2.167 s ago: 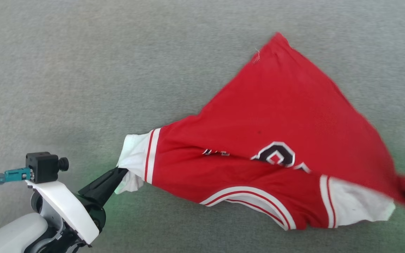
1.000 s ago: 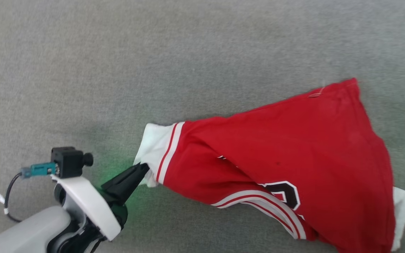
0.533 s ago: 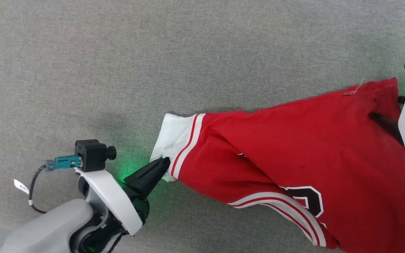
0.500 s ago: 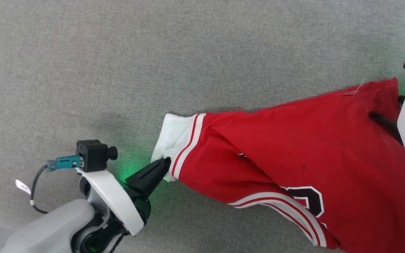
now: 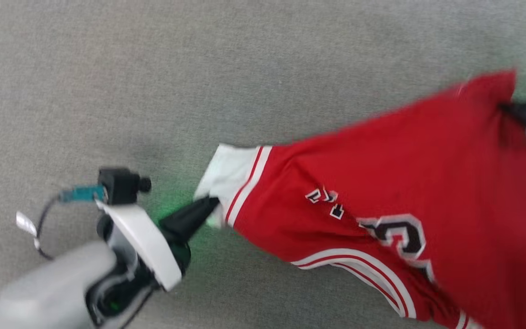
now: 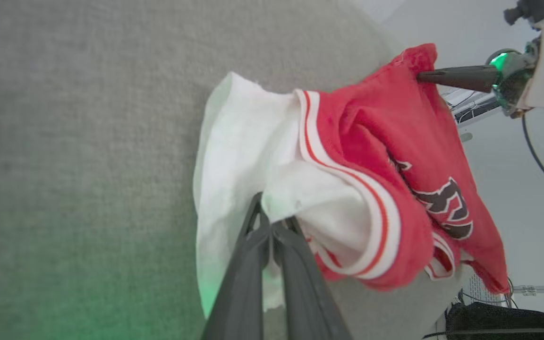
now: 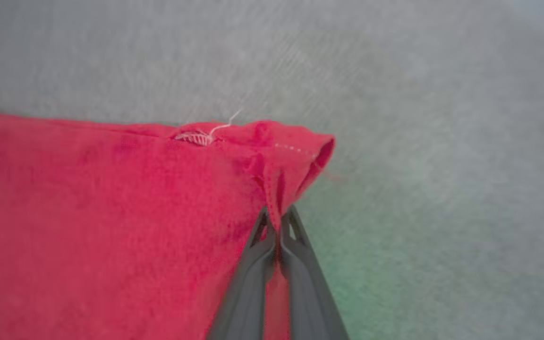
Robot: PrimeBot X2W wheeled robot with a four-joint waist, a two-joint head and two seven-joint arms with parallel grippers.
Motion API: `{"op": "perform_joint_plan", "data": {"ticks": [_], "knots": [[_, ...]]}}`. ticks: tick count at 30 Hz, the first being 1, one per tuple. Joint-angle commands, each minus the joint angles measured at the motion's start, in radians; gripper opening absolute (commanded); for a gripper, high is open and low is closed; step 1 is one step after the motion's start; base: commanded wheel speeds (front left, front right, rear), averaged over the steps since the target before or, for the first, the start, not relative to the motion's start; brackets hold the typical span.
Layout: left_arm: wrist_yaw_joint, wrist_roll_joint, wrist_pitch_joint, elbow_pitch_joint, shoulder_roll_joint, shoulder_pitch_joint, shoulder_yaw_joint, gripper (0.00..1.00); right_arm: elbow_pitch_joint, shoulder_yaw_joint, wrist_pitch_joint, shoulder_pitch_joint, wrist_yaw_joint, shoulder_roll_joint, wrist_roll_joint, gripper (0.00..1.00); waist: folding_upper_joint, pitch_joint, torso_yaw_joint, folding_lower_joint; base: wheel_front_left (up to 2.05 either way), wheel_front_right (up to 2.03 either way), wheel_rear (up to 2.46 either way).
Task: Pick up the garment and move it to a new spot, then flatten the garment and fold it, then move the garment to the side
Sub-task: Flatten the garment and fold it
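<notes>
- Now my left gripper [image 5: 209,204] is pinched shut on the white sleeve [image 5: 226,171] of the garment [image 5: 381,183].
- My right gripper [image 5: 509,108] is pinched shut too. It holds a red corner of the hem [image 7: 300,141], just beside a loose white thread [image 7: 225,123].
- So I hold the garment at both ends, one gripper on each.
- The garment runs the long way between my two grippers. It goes from my left gripper, low on my left side, up and across to my right gripper, far over on my right.
- It is above the gray surface [image 5: 153,68]. I cannot tell how much of it touches down.
- The black letters and the big number face up. The cloth is bunched and folded near the sleeve.
- I think the next job is to pull my grippers apart along that same line, so the cloth goes tight. Then I can lay it down flat.
- One gripper has a sleeve and the other has a bottom corner. So I think the garment will stretch on a slant, not straight.
- The cloth looks thin and soft. My pinches are small, so I think a hard tug could make it slip out.
</notes>
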State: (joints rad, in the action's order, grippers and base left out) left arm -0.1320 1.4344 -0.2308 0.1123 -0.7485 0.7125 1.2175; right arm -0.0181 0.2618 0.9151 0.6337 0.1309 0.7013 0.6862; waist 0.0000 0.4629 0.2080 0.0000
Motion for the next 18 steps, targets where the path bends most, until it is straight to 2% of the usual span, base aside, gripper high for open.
{"op": "perform_joint_plan", "data": {"ticks": [1,5,10,18], "knots": [[0.003,0.009,0.010,-0.001,-0.001,0.032,-0.004,0.00,-0.011,-0.011,-0.024,0.028,0.000,-0.005,-0.010,0.00,0.0000,-0.009,-0.010,0.0000,0.00,0.00,0.00],[0.003,0.034,0.063,0.023,-0.019,0.168,-0.029,0.00,-0.066,-0.060,-0.144,0.139,0.000,-0.038,-0.045,0.00,0.0000,-0.010,-0.035,0.0000,0.00,0.00,0.00],[0.003,0.069,0.136,0.089,-0.027,0.393,-0.108,0.00,-0.161,-0.099,-0.251,0.322,0.000,-0.080,-0.102,0.00,0.0000,0.036,-0.085,0.0000,0.00,0.00,0.00],[0.003,0.107,0.172,0.325,0.008,0.780,-0.288,0.00,-0.343,-0.169,-0.389,0.631,-0.001,-0.170,-0.176,0.00,0.0000,0.132,-0.174,0.0000,0.00,0.00,0.00]]}}
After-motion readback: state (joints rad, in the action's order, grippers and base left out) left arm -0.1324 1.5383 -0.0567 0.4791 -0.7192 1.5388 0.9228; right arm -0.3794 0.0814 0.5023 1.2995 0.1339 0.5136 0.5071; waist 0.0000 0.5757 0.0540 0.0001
